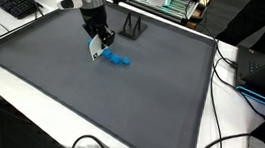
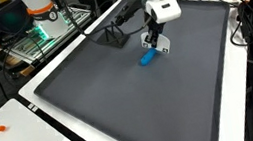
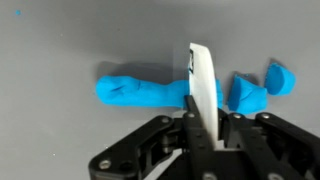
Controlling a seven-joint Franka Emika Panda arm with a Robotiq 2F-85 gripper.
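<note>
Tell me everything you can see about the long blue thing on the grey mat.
The blue thing is bright blue, long and lumpy, clay-like in look, lying flat on the grey mat. Two smaller blue pieces lie by one end. A thin white card, pinched in the shut hand, stands edge-down across it near that end; whether they touch is unclear.

One white card (image 3: 203,85), thin, held upright and edge-on. One blue roll (image 3: 140,92), lumpy, lies flat on the grey mat (image 3: 60,40), crossing behind the card, with two smaller blue pieces beside it.
</note>
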